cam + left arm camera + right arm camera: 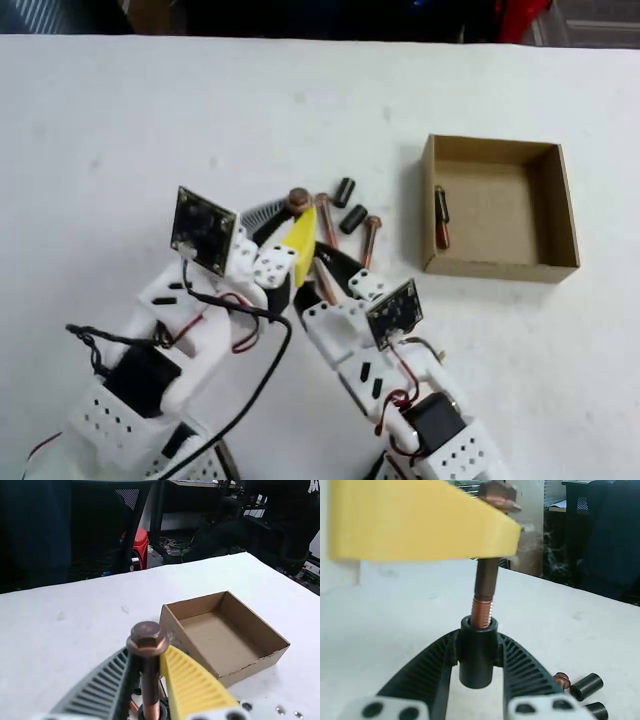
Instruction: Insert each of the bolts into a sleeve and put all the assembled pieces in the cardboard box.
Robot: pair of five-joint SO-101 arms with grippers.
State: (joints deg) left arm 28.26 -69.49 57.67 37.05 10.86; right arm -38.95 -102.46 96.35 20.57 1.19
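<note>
**High view.** My left gripper (296,212) and right gripper (318,262) meet over the table (120,150). The left is clamped on a copper bolt (298,200) held upright, and the right sits just beneath it, which I judge is to line shaft up with bore. The loose bolts (372,235) and loose sleeves (352,218) lie at about three to five o'clock of the held bolt. The cardboard box (500,268) sits at three o'clock, with one assembled piece (441,215) lying by its nine o'clock wall.

**Left wrist view.** My grey and yellow fingers (190,680) pinch the shaft just under the hex head, leaving the head free. The box stands open beyond.

**Right wrist view.** My black fingers (525,672) are closed on a sleeve (477,667), gripped upright with its mouth facing up. The bolt's threaded tip sits just inside that mouth, with most of the shaft above it. I judge the insertion begun but not finished.
</note>
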